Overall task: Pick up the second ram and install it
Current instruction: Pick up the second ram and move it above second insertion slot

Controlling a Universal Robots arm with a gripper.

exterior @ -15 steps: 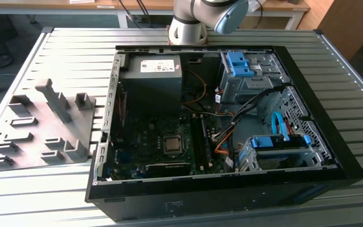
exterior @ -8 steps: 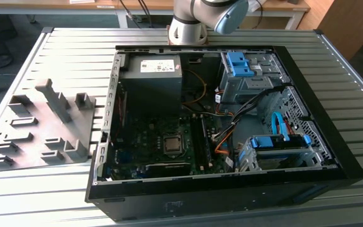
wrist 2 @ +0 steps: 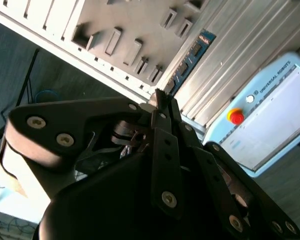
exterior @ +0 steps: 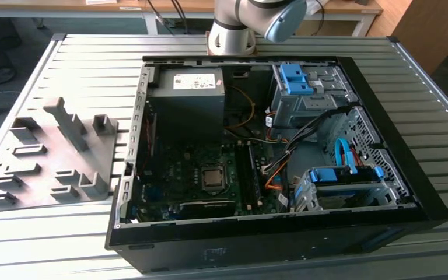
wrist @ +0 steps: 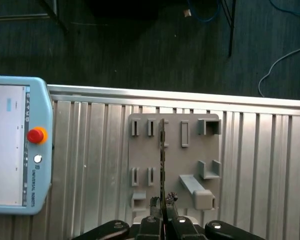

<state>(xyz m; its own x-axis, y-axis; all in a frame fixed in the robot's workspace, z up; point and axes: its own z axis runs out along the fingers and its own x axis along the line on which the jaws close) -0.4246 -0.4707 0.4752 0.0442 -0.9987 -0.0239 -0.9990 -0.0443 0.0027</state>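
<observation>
Now we have the second ram (wrist: 162,155) in our end effector (wrist: 162,202), as the first wrist view shows. Its two black fingers are pressed shut near the middle of the stick, and the rest pokes out free. In that view we see the stick by its thin edge, like a dark line. In the second wrist view we see its flat side, with small chips and a red patch at the far end.

The stick hangs in the air, well above the grey tray (wrist: 175,157), and sits in none of its slots. The tray lies on the ribbed counter (exterior: 91,58) at the exterior view's left, just beside the open computer case (exterior: 247,248).

We think the step in hand is the carry from tray to case. To do it well, we should grip tight, move slowly and hold the stick straight. We should not bump the case wall or the wires (exterior: 273,175) inside.
</observation>
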